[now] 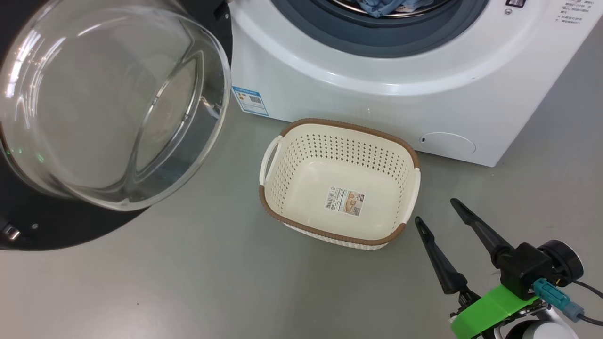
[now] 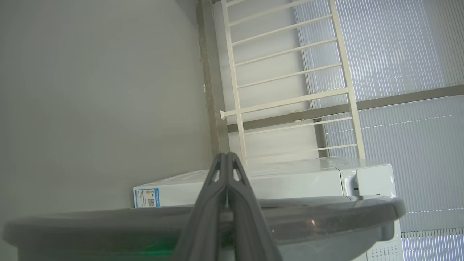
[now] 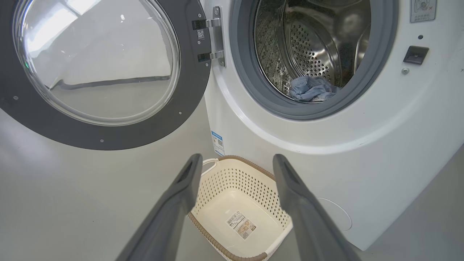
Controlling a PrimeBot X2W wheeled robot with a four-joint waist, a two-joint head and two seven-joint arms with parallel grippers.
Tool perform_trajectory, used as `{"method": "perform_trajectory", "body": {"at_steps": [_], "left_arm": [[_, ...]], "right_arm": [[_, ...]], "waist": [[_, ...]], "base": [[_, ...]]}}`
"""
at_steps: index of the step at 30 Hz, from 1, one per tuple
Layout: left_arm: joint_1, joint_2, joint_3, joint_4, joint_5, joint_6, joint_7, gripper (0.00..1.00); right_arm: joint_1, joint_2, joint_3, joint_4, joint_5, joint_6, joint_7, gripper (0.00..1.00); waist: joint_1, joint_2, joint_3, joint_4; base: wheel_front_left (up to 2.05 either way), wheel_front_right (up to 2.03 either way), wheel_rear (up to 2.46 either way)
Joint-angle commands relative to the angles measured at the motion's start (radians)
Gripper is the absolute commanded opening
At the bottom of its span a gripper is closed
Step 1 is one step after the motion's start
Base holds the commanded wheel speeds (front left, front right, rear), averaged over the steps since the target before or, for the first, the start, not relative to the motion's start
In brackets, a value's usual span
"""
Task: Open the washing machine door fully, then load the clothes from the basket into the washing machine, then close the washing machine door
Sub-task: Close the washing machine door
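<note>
Head view: the washing machine door [image 1: 113,99] stands swung open at the left, its glass bowl bulging towards the camera. The washing machine [image 1: 400,94] fills the top, with a blue bit of the clothes [image 1: 384,7] lying in its mouth. The basket [image 1: 330,146] sits on the grey floor [image 1: 188,282] just in front of the machine, a paper label [image 1: 345,201] on its bottom. The right gripper [image 1: 436,211] hovers near the basket's right corner, jaws spread and holding nothing.

Left wrist view: the left gripper [image 2: 227,156] has its fingers pressed together, crossing the door's grey edge [image 2: 326,214]; whether they touch it I cannot tell. The machine's white side [image 2: 308,177] and a white rack [image 2: 290,72] lie beyond.

Right wrist view: the right gripper [image 3: 237,159] is spread wide above the basket [image 3: 232,181]. The door [image 3: 188,90] hangs open on its hinge [image 3: 217,36], and the clothes [image 3: 311,88] rest at the front of the steel drum [image 3: 308,47]
</note>
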Motion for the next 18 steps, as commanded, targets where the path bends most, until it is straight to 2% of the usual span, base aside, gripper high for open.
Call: {"method": "perform_trajectory", "body": {"at_steps": [1,12,18], "left_arm": [[0.001,0.058,0.034,-0.022,-0.018,-0.023,0.029,0.0],[0.084,0.025,0.046,-0.106,-0.047,-0.058,0.129,0.0],[0.166,-0.004,0.059,-0.205,-0.055,-0.067,0.189,0.0]], "right_arm": [[-0.021,0.006,0.02,-0.025,-0.002,0.002,-0.01,1.0],[-0.013,0.026,0.007,-0.017,-0.007,0.002,-0.024,1.0],[-0.004,0.04,-0.003,-0.012,-0.008,0.002,-0.039,1.0]], "waist": [[0.0,0.0,0.0,0.003],[0.0,0.0,-0.015,0.016],[0.0,0.0,-0.034,0.013]], "base": [[0.0,0.0,0.0],[0.0,0.0,0.0],[0.0,0.0,0.0]]}}
